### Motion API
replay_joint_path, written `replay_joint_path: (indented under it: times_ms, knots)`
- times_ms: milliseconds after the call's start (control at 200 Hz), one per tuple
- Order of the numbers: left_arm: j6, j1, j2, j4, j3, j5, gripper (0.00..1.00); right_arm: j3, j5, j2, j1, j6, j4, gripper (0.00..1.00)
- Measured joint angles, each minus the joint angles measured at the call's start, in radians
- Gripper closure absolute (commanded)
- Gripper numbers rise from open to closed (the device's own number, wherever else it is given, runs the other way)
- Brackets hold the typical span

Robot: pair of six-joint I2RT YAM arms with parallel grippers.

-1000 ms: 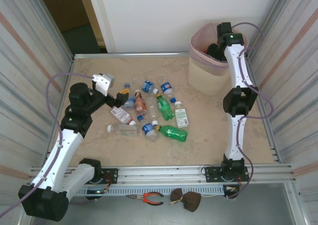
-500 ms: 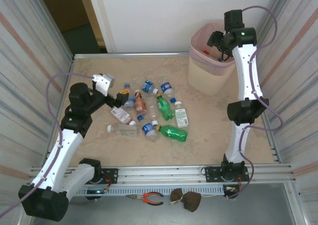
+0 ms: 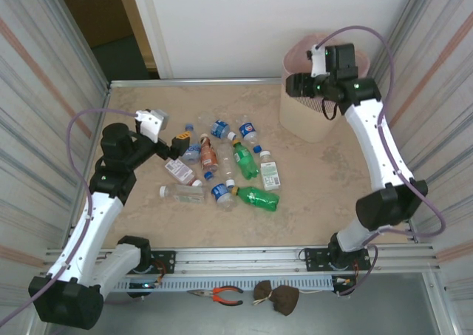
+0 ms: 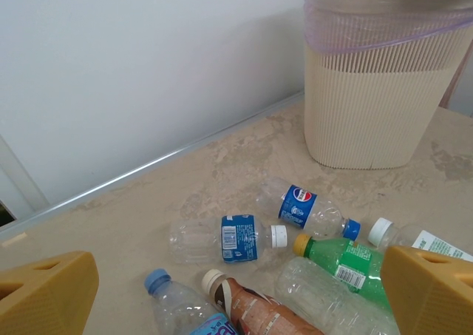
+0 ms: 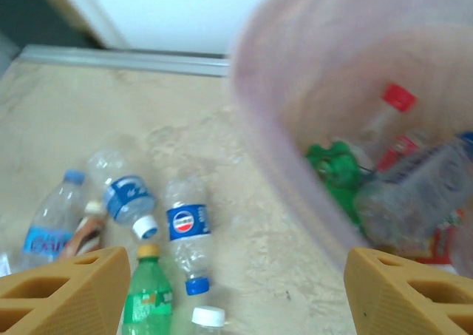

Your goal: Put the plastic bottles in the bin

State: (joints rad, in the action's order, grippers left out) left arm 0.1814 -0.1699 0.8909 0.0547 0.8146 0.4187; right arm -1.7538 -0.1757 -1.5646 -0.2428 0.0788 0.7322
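A few plastic bottles [image 5: 406, 183] were seen lying in the bin [image 3: 307, 120] at the far right of the counter [image 3: 332, 180], roughly a dozen more bottles [image 3: 244, 161] were left scattered mid-counter, and the left fingers [image 4: 44, 294] and right fingers [image 5: 59, 290] were spread apart, empty.

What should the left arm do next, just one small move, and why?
Probably lower the open, empty left gripper onto the orange-brown plastic bottle with the cream cap. It lies on the table, at the bottom edge of the left wrist view, outside the pale ribbed plastic bin.
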Motion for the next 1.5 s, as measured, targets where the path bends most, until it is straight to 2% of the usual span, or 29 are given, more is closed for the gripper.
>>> replay_joint_path:
  times_ms: [200,416,601,897,1197,1503]
  knots:
    - [-0.007,0.014,0.0,0.0,0.0,0.006,0.01,0.248,-0.092,0.114,-0.127,-0.209,-0.18,0.23]
    - [-0.026,0.037,0.0,-0.001,0.0,0.006,0.01,0.411,-0.144,0.148,-0.274,-0.372,-0.273,0.22]
    - [-0.033,0.047,0.002,0.0,0.0,-0.028,0.01,0.504,-0.16,0.141,-0.415,-0.443,-0.321,0.23]
    - [-0.082,0.167,0.034,0.001,0.0,-0.062,0.01,0.489,-0.137,-0.011,-0.617,-0.484,-0.366,0.26]
    - [-0.117,0.306,0.039,0.002,0.0,-0.061,0.01,0.331,-0.109,-0.239,-0.774,-0.484,-0.365,0.27]
    - [-0.135,0.33,0.039,0.0,0.0,-0.042,0.01,0.189,-0.088,-0.43,-0.845,-0.476,-0.367,0.28]
